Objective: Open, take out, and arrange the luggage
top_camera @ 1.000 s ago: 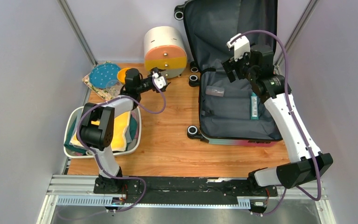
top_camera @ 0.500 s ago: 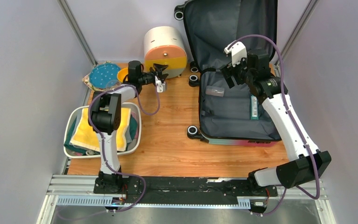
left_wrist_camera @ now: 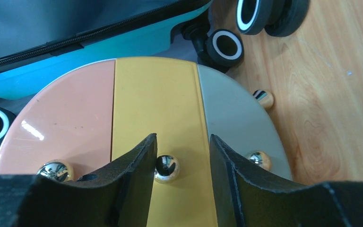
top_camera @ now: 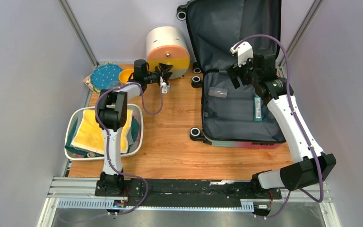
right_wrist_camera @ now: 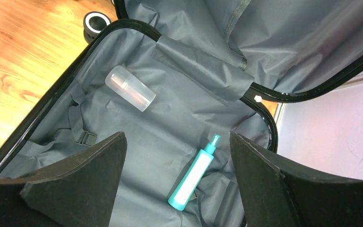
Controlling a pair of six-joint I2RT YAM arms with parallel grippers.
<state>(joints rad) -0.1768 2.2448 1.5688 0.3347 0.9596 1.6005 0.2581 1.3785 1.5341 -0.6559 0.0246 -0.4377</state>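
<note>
Chrome knob (left_wrist_camera: pixel 166 168) on the round cabinet (top_camera: pixel 167 47) now sits untouched between our narrowing left jaws, probably to open its yellow drawer (left_wrist_camera: pixel 156 104), while our right jaws hang wide over the open luggage (top_camera: pixel 236 120) at the right of the worktop (top_camera: pixel 170 142).

White-shelled left arm (top_camera: pixel 108 151) and right arm (top_camera: pixel 295 127), black joints, looping purple cables (top_camera: pixel 260 36) — matte black, rough-edged wedge-shaped fingers (left_wrist_camera: pixel 132 179)

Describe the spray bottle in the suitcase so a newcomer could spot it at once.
Start at the open luggage on the right. On its grey lining lie two things. The spray bottle is the slim teal-and-white one nearer the right wall, unlike the stubby clear container to its left.
</note>
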